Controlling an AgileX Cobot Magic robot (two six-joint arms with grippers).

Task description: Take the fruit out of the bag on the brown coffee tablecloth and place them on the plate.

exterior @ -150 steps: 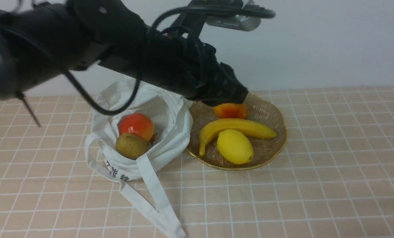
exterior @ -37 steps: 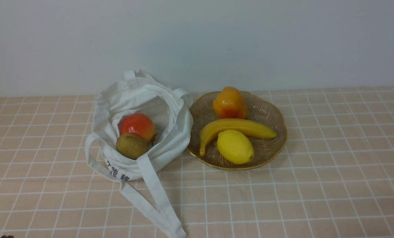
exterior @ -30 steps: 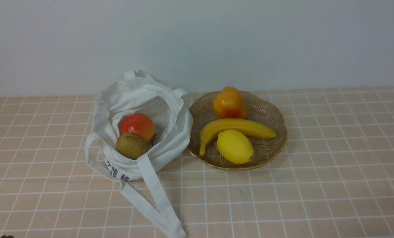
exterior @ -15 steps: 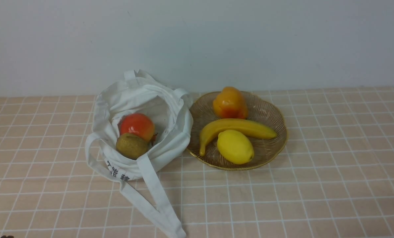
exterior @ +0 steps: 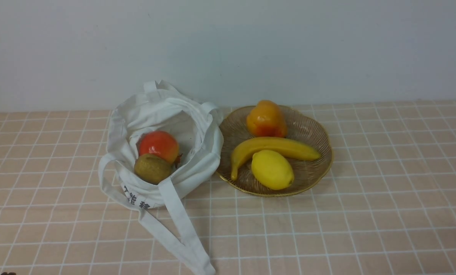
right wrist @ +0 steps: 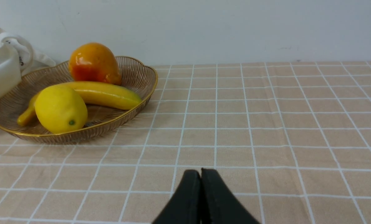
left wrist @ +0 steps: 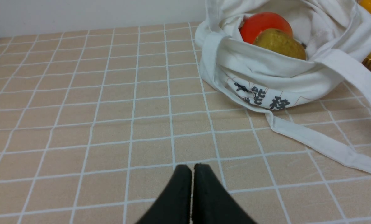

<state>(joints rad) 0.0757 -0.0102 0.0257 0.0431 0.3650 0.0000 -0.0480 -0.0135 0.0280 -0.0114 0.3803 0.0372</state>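
You're between picks: lemon [exterior: 272,169], banana [exterior: 273,149] and an orange fruit [exterior: 266,119] lie on the plate [exterior: 319,133], while the red fruit [exterior: 158,146] and kiwi [exterior: 152,168] sit in the bag [exterior: 197,152] near the cloth's [exterior: 365,214] back edge. Both grippers, left [left wrist: 192,169] and right [right wrist: 200,174], hover with jaws pressed together, empty. Next, open the left and reach in; mind the straps [exterior: 182,229] trailing toward the front edge. Right of the plate the cloth is bare.

I saw a plain, pale grey-white wall [exterior: 289,49] behind the desk, unmarked apart from faint specks. Lighting was soft and even, with only faint shadows.
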